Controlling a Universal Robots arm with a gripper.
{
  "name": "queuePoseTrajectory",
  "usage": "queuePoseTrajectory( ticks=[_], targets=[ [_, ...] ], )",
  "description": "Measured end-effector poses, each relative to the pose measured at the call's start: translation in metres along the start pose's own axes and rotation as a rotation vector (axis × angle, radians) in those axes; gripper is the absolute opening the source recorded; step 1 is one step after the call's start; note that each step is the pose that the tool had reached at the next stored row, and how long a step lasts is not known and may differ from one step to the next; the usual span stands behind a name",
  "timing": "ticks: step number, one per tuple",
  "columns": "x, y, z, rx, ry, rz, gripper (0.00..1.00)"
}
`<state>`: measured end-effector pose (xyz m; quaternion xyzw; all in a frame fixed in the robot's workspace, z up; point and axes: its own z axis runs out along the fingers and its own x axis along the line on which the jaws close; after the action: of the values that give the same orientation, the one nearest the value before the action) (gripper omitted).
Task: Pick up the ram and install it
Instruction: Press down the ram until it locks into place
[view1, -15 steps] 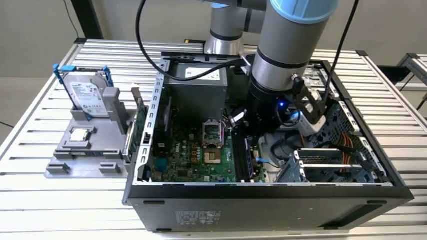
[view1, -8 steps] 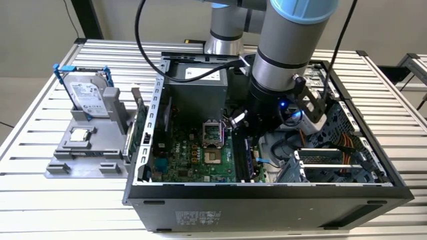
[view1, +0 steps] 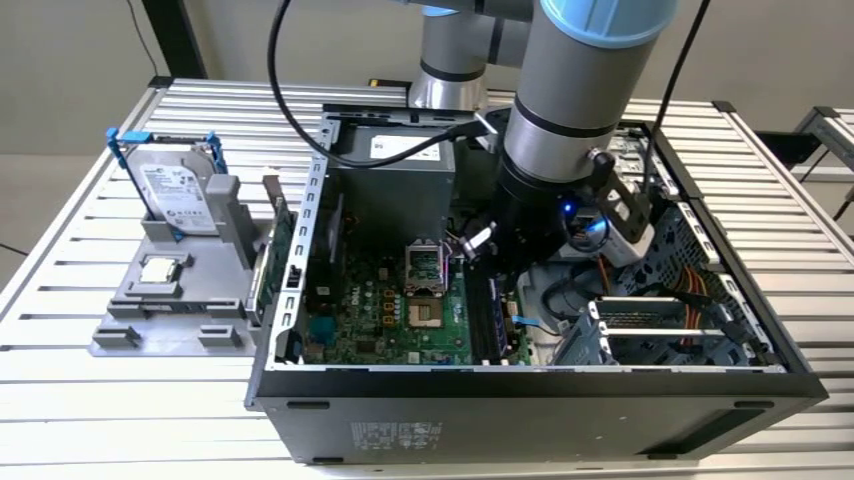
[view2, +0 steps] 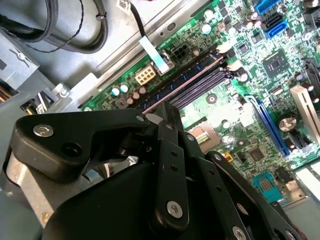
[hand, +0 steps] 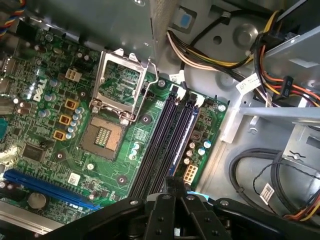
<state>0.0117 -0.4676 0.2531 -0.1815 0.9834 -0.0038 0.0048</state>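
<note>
Down inside the computer case (view1: 534, 385), at the black memory slots (hand: 159, 140) toward the exterior view's right, my gripper (hand: 172, 187) has its jaws drawn narrow on the ram (hand: 184, 135), which stands in a slot, apparently not yet released.

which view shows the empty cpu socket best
The first wrist view: the CPU socket faces the camera with its metal retention frame flipped open beside it. The exterior view shows the socket small, close beside the arm. In the second wrist view the socket is partly hidden behind the gripper's linkage.
</note>
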Motion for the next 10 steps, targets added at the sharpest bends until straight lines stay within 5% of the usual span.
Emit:
queuePoseTrajectory(
  ticks=[10],
  targets=[
    [0.0000,0.0000,0.0001,-0.0007,-0.0007,-0.061,0.00]
  ],
)
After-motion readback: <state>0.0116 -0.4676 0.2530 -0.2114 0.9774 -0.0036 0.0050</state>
